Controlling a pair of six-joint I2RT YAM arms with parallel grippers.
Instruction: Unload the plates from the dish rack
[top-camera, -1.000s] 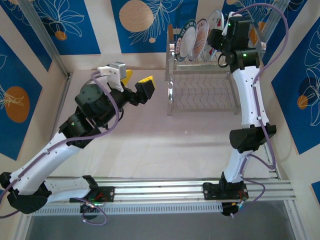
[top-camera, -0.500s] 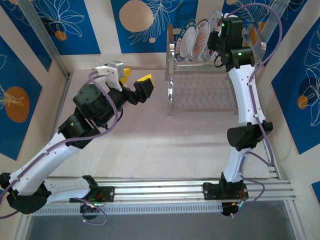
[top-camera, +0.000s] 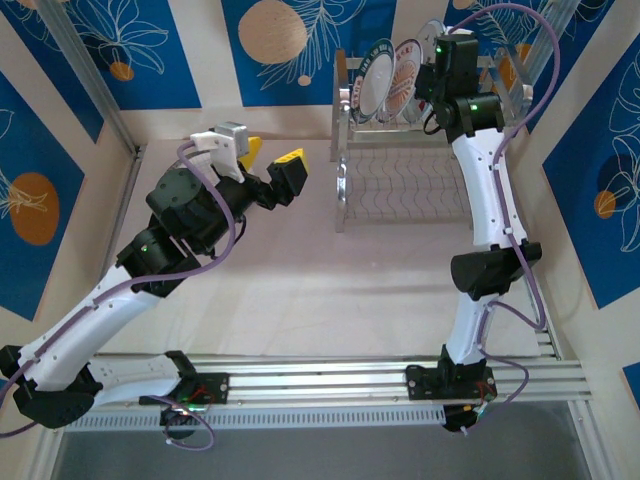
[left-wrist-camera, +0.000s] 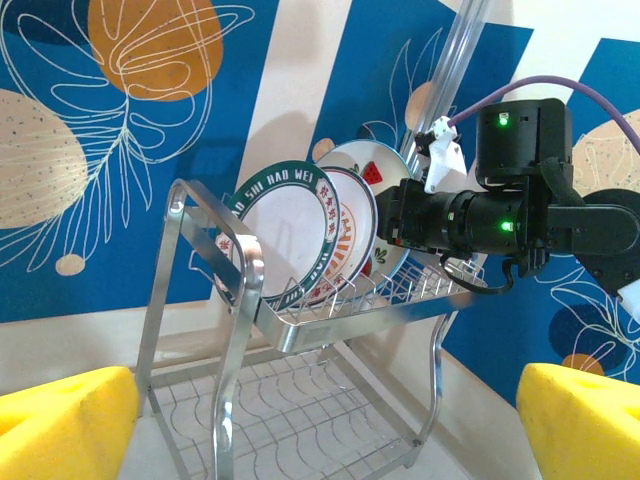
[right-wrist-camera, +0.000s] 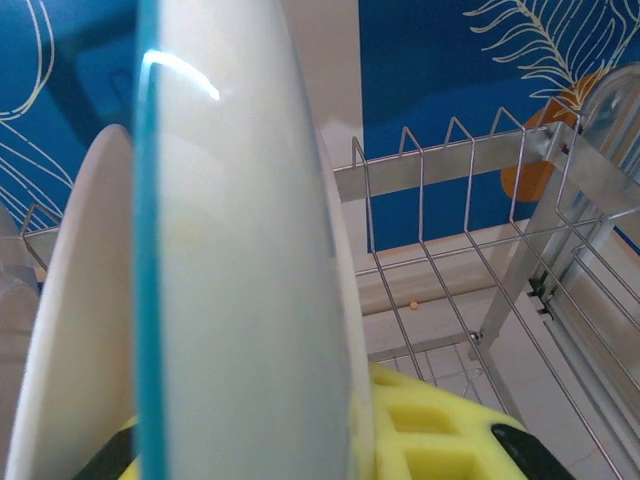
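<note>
The steel dish rack (top-camera: 400, 148) stands at the back of the table. On its upper shelf three plates stand upright: a dark-rimmed lettered plate (left-wrist-camera: 285, 235), an orange-striped plate (left-wrist-camera: 352, 225) behind it, and a watermelon plate (left-wrist-camera: 388, 172) furthest right. My right gripper (top-camera: 428, 82) reaches into the rack from the right. Its yellow pads (right-wrist-camera: 430, 430) press on the teal-rimmed watermelon plate (right-wrist-camera: 250, 250), shut on it. A neighbouring white plate (right-wrist-camera: 70, 320) stands just left of it. My left gripper (top-camera: 272, 158) hovers open left of the rack, holding nothing.
The rack's wavy lower shelf (left-wrist-camera: 300, 410) holds nothing. Upright wire prongs (right-wrist-camera: 450, 170) line the upper shelf around the held plate. Blue patterned walls close in behind and to the right of the rack. Bare table (top-camera: 330, 290) lies between the two arms.
My right gripper has stayed nearly in place in the rack, at the rightmost plate. The left arm has barely moved.
</note>
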